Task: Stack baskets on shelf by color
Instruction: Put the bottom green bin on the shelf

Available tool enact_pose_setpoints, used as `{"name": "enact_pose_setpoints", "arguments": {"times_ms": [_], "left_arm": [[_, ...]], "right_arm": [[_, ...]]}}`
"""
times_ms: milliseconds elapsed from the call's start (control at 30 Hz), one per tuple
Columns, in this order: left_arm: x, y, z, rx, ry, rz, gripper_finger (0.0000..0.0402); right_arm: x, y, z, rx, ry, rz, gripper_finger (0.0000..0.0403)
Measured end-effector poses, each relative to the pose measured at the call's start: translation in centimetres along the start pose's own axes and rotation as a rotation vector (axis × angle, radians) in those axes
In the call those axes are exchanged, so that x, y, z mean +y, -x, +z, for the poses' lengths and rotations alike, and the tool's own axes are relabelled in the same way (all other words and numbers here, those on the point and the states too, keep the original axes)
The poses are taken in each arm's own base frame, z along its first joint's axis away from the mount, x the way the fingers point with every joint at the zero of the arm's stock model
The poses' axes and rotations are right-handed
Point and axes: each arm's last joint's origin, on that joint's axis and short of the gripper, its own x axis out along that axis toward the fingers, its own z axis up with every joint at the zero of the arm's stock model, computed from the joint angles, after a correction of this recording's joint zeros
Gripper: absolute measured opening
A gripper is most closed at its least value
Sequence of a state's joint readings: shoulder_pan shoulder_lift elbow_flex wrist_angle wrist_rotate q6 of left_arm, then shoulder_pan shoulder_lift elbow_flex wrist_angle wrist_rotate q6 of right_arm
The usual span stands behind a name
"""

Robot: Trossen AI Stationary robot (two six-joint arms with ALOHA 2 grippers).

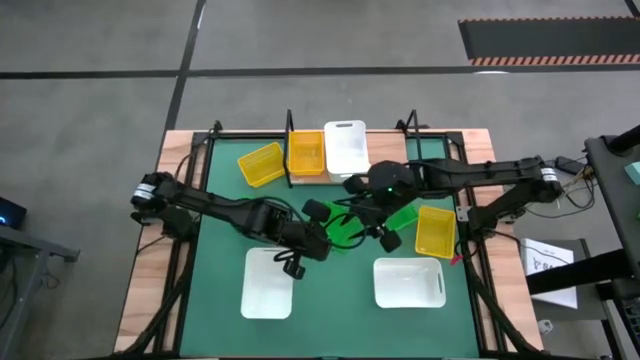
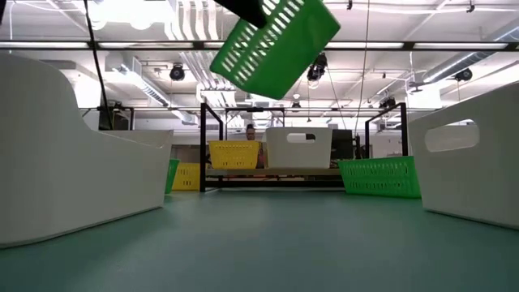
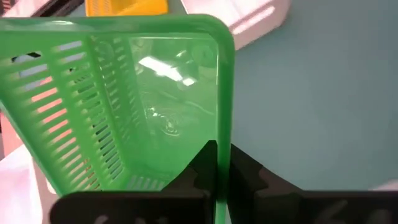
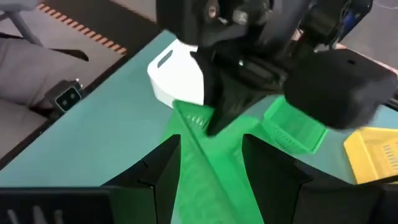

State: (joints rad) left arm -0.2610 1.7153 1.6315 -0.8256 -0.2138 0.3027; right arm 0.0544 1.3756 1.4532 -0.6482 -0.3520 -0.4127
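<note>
Green matting covers the surface; the left gripper's fingers pinch 1 green basket [image 1: 345, 232] aloft by its thin rim: light, stiff, probably slippery.

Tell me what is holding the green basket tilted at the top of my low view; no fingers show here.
Observer: The left gripper is shut on one wall of the green basket.
Operator: Report the right arm.
Observer: The right gripper is at the same basket's rim, facing the left one; whether it grips I cannot tell.
Operator: Name anything on the right side that my view misses.
Observer: A yellow basket lies on the mat beside the right arm.
</note>
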Motion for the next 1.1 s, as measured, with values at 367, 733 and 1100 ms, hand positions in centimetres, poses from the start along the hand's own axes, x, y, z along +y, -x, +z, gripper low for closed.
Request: {"name": "enact_pose_setpoints", "arguments": {"times_ms": [367,733,1100], "left_arm": [[0.3,0.0,0.1,-0.018,0.008,0.015,0.0],[0.4,-0.2,0.3,-0.037,-0.055,0.05,0.0],[0.5,-0.1,0.6,-0.065,-0.096,0.062,0.0068]], "right_arm": [[-0.1,-1.4,-1.0,0.085,-0.007,0.037,0.0162],[0.2,-1.3,-1.3,0.107,0.052,0.07,0.0044],[0.3,-1.2,-1.6,0.133,0.068,0.093,0.0011]]}}
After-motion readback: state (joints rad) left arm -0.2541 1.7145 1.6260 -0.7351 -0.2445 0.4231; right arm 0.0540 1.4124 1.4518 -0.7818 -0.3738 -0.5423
